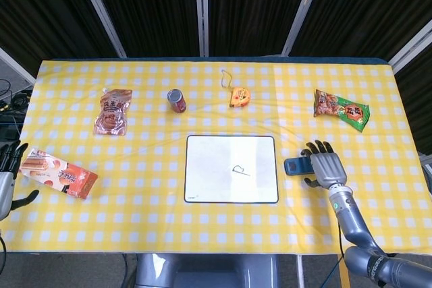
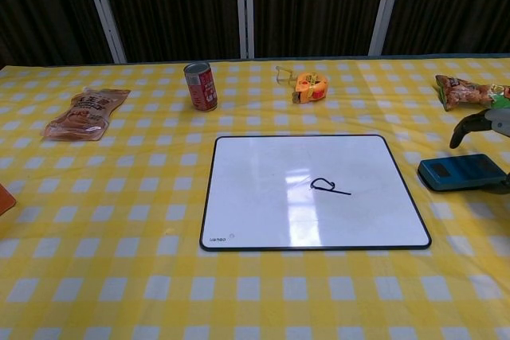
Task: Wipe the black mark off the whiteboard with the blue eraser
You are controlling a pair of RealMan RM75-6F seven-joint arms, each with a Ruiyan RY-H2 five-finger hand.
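The whiteboard (image 1: 231, 168) (image 2: 312, 191) lies flat at the table's middle, with a small black mark (image 1: 239, 170) (image 2: 327, 187) right of its centre. Just right of the board lies the blue eraser (image 1: 295, 166) (image 2: 459, 172). My right hand (image 1: 324, 164) (image 2: 480, 123) hovers over the eraser's right end with its fingers spread, holding nothing. In the head view the hand covers part of the eraser. My left hand (image 1: 8, 179) hangs open at the table's left edge, far from the board.
A red can (image 1: 177, 100), an orange tape measure (image 1: 237, 96) and a brown snack bag (image 1: 113, 111) lie behind the board. A green-orange snack bag (image 1: 341, 109) is behind my right hand. A red biscuit pack (image 1: 58, 173) lies beside my left hand.
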